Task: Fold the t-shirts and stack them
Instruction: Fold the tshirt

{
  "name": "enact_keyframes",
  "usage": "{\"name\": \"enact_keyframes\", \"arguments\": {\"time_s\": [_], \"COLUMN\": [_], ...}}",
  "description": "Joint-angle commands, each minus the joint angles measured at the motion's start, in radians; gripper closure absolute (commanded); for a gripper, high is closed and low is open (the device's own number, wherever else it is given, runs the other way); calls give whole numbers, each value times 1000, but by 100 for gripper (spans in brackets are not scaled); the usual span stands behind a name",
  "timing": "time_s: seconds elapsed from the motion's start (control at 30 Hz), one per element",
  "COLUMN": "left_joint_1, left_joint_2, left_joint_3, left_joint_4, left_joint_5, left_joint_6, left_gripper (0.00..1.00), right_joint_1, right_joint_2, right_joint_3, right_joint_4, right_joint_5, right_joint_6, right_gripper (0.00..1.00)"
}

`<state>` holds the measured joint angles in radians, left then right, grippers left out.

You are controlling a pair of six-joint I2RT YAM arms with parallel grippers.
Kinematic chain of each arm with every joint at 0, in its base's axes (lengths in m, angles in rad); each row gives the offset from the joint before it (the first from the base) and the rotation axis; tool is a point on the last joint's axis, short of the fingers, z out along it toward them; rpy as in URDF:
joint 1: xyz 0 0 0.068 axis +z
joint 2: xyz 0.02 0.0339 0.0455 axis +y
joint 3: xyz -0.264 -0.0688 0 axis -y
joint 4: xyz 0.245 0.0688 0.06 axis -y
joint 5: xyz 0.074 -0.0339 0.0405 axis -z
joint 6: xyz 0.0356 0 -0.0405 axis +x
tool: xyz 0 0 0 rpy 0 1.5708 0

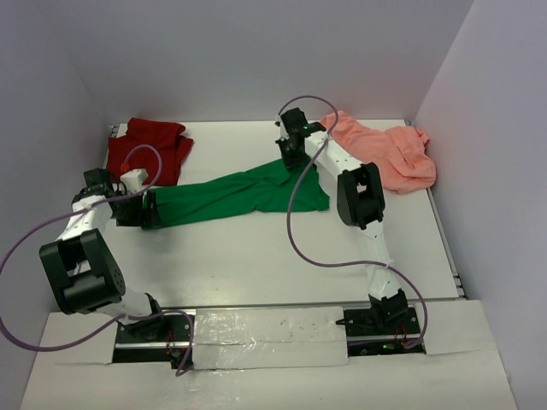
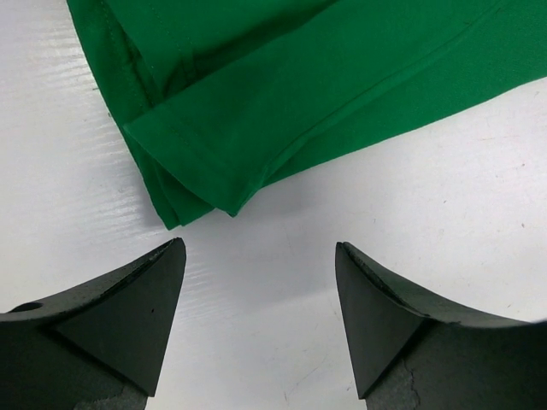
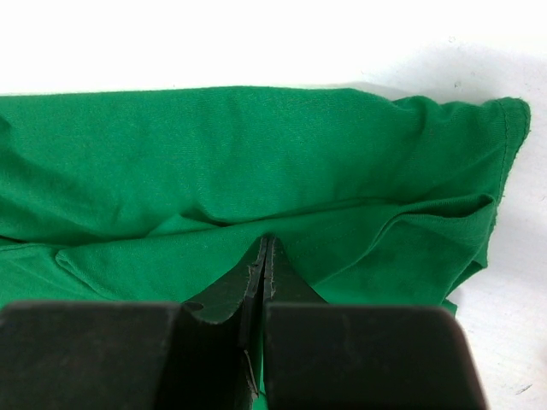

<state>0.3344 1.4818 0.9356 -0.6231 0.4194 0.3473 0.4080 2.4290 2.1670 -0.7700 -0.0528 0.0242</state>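
1. White walls are enclosing a white table, where three t-shirts are lying apart, none of them folded or stacked yet.
2. The green t-shirt is stretching in a long, rumpled band across the middle, between the two arms. The dark red t-shirt is sitting bunched at the back left, and the salmon pink t-shirt is lying crumpled at the back right.
3. The right gripper is pressing its jaws fully together at the far end of the green cloth. Creases are running toward its tips, so it is probably pinching a fold there.
4. The left gripper is hovering with jaws wide, and a doubled hem corner is lying just ahead of them, not between them.
5. The step in hand is probably spreading the green shirt flat. The next move is calling for the left jaws to reach onto that corner and close, so both ends can be drawn smooth.
6. The green cloth is looking thin, soft and bright, with stitched hems showing.
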Motion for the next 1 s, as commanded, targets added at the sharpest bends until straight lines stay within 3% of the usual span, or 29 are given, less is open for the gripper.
{"name": "enact_keyframes", "arguments": {"time_s": [0.0, 0.73, 0.97], "left_joint_1": [-5, -48, -49], "left_joint_2": [21, 78, 75], "left_joint_3": [-7, -18, -37], "left_joint_4": [37, 123, 171], "left_joint_5": [28, -13, -83], "left_joint_6": [-8, -48, -59], "left_gripper": [22, 34, 30], "right_joint_1": [8, 8, 6], "right_joint_2": [-97, -88, -87], "right_joint_3": [2, 16, 22], "right_joint_4": [14, 8, 0], "right_joint_5": [-1, -7, -13], "right_joint_6": [-10, -9, -6], "right_gripper": [100, 100, 100]}}
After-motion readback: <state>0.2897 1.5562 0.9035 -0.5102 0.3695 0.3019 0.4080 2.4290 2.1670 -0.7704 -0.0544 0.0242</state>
